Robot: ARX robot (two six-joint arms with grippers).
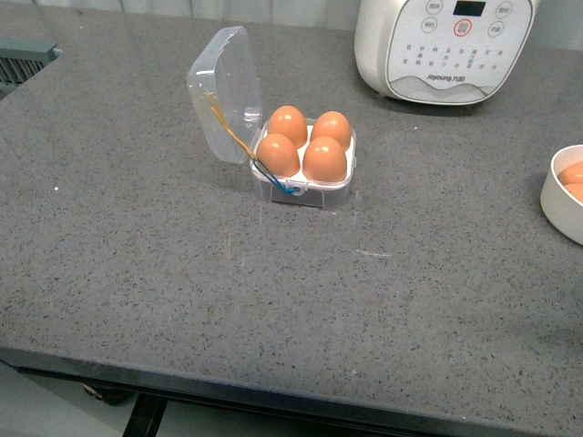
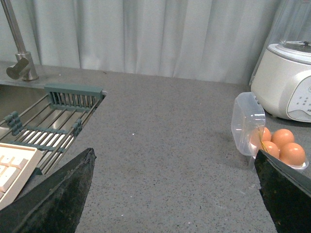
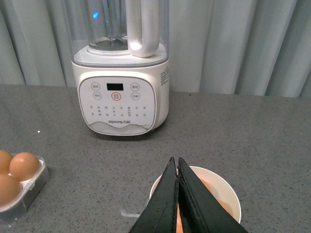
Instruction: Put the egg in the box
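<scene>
Heads up: your box (image 1: 306, 193) sits mid-worktop (image 1: 273, 309), a bit toward the far edge. Its lid (image 1: 223, 86) is flipped open toward the left edge. All four holes have eggs (image 1: 323, 160) in them, so the box is full. Your left jaws are spread wide with nothing between them, looking across at the box from the left side. Your right jaws are pressed together, nothing visibly gripped, right over the bowl (image 1: 557, 208) at the right edge, which has more eggs (image 1: 574, 175) in it. A white blender (image 1: 446, 50) stands at the far edge.
</scene>
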